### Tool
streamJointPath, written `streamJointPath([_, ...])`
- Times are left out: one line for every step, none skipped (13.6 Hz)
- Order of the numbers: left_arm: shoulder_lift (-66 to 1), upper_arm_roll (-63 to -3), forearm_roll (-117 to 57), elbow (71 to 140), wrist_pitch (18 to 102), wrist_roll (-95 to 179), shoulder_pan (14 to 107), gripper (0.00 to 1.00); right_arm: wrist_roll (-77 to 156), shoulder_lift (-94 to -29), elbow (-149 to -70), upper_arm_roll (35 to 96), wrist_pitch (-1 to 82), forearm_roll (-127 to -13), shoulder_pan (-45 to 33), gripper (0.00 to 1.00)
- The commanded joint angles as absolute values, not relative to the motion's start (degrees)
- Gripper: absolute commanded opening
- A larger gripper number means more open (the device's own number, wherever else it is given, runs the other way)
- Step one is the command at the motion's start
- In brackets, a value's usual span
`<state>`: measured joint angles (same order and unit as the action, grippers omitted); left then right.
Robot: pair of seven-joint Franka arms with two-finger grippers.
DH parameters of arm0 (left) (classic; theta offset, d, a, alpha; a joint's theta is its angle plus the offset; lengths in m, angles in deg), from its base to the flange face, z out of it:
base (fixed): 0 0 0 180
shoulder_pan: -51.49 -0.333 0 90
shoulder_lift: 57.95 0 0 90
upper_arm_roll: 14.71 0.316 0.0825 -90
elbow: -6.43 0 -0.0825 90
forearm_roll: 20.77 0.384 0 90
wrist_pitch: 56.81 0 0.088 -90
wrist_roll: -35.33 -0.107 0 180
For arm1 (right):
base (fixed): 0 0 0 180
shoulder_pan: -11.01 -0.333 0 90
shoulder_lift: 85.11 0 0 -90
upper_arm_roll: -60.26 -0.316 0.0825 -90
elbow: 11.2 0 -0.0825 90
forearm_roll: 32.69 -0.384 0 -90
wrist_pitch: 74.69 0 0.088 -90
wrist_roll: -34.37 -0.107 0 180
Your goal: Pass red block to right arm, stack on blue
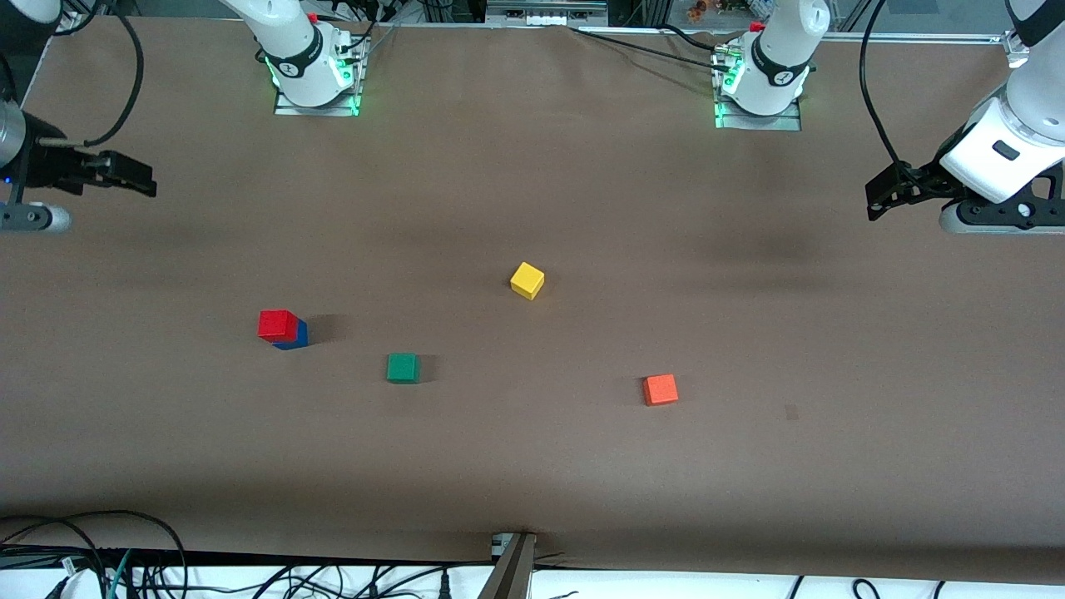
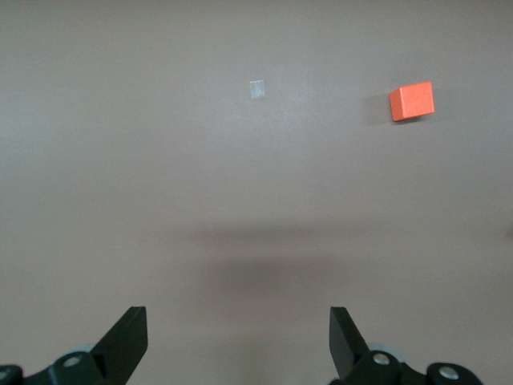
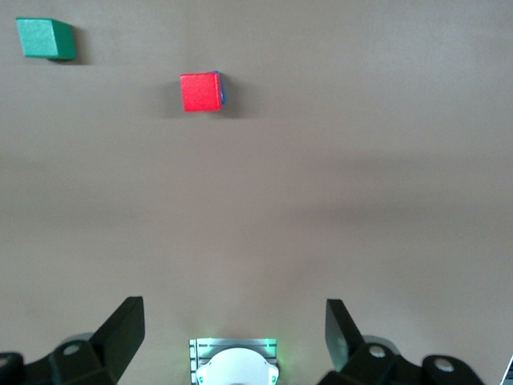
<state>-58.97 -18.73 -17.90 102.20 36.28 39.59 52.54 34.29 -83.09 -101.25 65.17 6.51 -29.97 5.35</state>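
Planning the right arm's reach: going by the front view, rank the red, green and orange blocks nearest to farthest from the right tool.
1. Red block, stacked on the blue block.
2. Green block, mid-table.
3. Orange block, toward the left arm's end.

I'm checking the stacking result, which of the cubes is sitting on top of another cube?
The red block. It rests on the blue cube, while the green, yellow and orange cubes each sit alone on the table.

Brown table cover, evenly lit; black cables along near edge.
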Motion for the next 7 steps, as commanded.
streamJointPath([-58.30,-18.84,-16.55,100.65,34.51,40.34,53.07,1.00,33.41,-86.08,-104.02,63.78,8.89,-29.26,6.35,1.00])
streamJointPath([-58.21,-18.84,-16.55,100.65,34.51,40.34,53.07,1.00,33.32,-87.73,-103.84,63.87,9.07,-29.26,6.53,1.00])
streamJointPath([-58.30,-18.76,-16.55,100.65,34.51,40.25,53.07,1.00,33.32,-88.45,-103.75,63.87,9.07,-29.35,6.61,1.00])
streamJointPath([-58.21,-18.75,-16.55,100.47,34.42,40.25,53.07,1.00,33.32,-89.06,-103.66,63.95,8.55,-29.52,6.62,1.00])
streamJointPath([-58.30,-18.75,-16.55,100.38,34.33,40.17,53.07,1.00,33.32,-89.24,-103.57,64.04,8.46,-29.52,6.79,1.00])
streamJointPath([-58.21,-18.75,-16.46,100.38,34.33,40.16,53.07,1.00,33.41,-89.33,-103.57,63.87,8.46,-29.52,6.70,1.00])
streamJointPath([-58.21,-18.75,-16.46,100.29,34.33,40.16,53.07,1.00,33.67,-89.33,-103.48,63.26,7.32,-29.44,6.70,1.00])
